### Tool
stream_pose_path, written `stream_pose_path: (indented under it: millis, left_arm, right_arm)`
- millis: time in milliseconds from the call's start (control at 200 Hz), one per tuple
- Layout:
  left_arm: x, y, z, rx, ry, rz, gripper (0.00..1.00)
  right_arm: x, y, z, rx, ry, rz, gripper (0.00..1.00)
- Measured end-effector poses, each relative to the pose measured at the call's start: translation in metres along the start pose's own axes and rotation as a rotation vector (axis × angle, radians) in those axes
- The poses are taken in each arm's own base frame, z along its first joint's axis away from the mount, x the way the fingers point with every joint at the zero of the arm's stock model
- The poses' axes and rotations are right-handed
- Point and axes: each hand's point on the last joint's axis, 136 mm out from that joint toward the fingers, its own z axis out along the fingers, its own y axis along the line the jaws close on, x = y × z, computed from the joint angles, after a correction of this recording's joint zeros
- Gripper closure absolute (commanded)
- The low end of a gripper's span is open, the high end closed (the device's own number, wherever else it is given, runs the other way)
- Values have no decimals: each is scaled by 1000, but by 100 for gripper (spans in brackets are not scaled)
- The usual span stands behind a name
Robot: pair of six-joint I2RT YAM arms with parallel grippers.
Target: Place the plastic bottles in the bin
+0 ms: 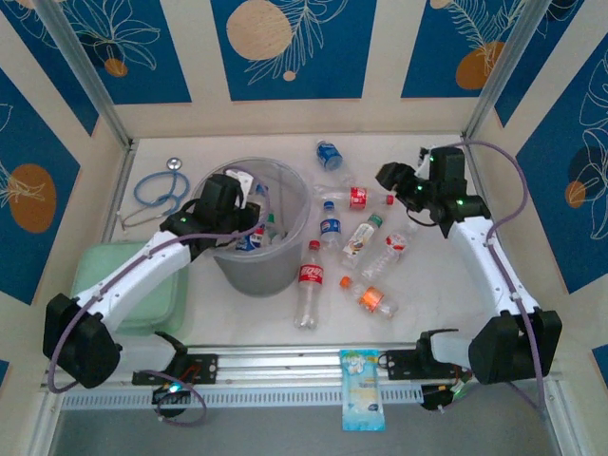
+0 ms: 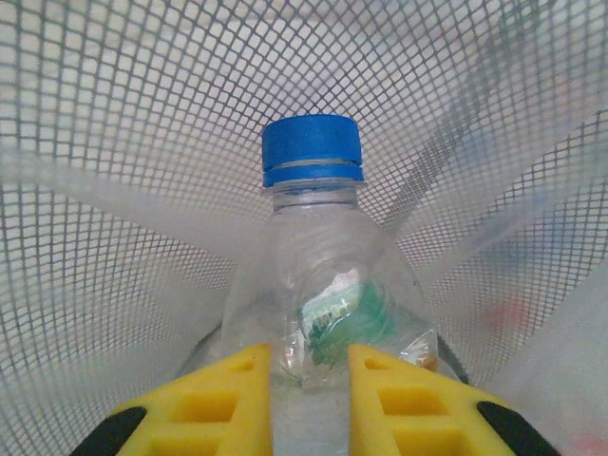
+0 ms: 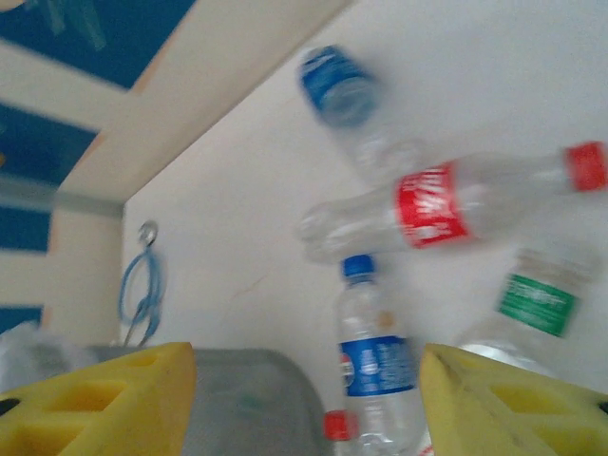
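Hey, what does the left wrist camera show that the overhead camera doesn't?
Left wrist: a close look at the left gripper pinching a clear blue-capped bottle against the meshed wall of the bin. Overhead: loose bottles lying on the table, a stethoscope, a packet and the open right gripper. Both: the left gripper inside the bin.

table bottles (image 1: 309, 280): 7 | bin (image 1: 275, 273): 1 | packet (image 1: 362, 389): 1 | green pad (image 1: 152, 304): 1

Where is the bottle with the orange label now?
In the top view, the orange-labelled bottle lies on the table right of centre, toward the near edge, just right of the tall red-labelled bottle.
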Motion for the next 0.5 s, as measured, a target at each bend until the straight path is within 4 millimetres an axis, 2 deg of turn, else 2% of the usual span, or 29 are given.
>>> stream_pose_path:
  millis: [100, 275, 390, 500]
  left_arm:
    - [-7, -3, 2, 10, -26, -13, 78]
    - [-9, -5, 2, 17, -38, -28, 77]
    - [-11, -7, 5, 29, -40, -35, 65]
    - [-12, -9, 4, 38, -34, -36, 55]
  right_arm:
    - [4, -21, 0, 80, 2, 39, 36]
    - [16, -36, -13, 194, 70, 2, 33]
    - [36, -54, -24, 265, 140, -18, 23]
    - [50, -91, -34, 344, 180, 38, 18]
